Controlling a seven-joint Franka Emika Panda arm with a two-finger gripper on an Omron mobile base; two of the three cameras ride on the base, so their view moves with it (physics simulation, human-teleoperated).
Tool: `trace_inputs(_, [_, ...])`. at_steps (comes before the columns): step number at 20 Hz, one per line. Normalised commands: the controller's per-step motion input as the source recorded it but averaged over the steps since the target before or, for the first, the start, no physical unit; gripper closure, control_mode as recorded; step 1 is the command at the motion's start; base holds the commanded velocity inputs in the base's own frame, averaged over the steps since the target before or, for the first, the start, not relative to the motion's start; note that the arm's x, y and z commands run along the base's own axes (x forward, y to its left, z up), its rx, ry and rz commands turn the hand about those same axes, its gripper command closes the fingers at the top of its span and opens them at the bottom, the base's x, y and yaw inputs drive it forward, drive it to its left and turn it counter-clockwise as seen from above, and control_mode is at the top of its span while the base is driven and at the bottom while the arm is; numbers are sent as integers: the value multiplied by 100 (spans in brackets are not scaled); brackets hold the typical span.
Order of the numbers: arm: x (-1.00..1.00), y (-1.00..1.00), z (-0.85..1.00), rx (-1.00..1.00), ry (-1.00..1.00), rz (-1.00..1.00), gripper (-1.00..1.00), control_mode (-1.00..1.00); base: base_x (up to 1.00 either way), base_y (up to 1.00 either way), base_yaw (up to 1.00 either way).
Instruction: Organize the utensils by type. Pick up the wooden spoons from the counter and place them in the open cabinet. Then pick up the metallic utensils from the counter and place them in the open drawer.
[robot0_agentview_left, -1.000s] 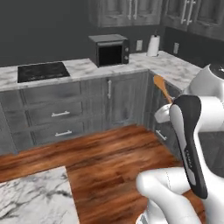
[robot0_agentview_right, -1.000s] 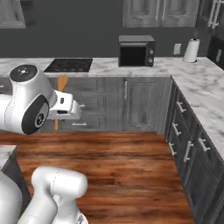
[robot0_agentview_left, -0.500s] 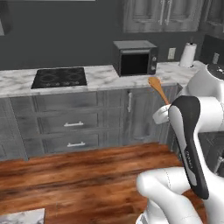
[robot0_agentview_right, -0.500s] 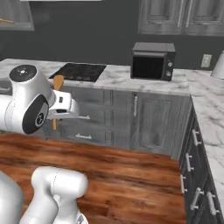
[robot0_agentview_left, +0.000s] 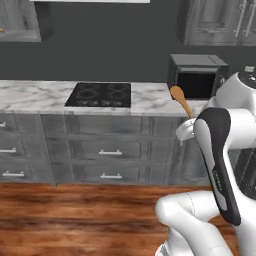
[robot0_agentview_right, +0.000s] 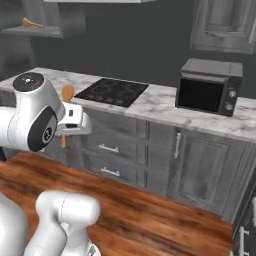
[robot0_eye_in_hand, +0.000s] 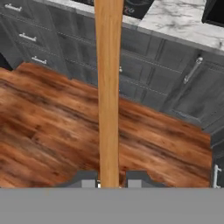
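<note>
So the thing that matters here is where the open cabinet sits relative to the claw: in the right base view it's up high at the far left, and there's already one wooden spoon lying on its shelf. The claw is lower and to the right of that shelf, so my guess is the next bit is a climb up and left, and probably the base has to get closer too, since the shelf looks well apart from the hand.

The claw is pinching the second spoon by its handle. In the hand view the handle runs straight out from between the two fingertips, long axis in line with the hand. In the left base view it stands tilted, bowl end up.

Moving right: the marble counter runs along the far wall with the black cooktop set into it, drawers with silver handles below. They look shut to me. Further right is the microwave on the counter.

What could get in the way: the counter edge and the cabinet's side wall. Spoon sticks out a fair bit past the claw, so I'd watch that bowl end going in. Can't make out any metal utensils from here.
</note>
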Motion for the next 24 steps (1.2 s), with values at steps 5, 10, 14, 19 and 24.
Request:
trace_inputs(5, [0,0,0,0,0,0,100,100,83,0,36])
trace_inputs(10, [0,0,0,0,0,0,100,100,61,0,23])
trace_inputs(14, [0,0,0,0,0,0,100,100,28,1,16])
trace_inputs(19, [0,0,0,0,0,0,100,100,77,23,6])
trace_inputs(24, [0,0,0,0,0,0,100,100,100,2,14])
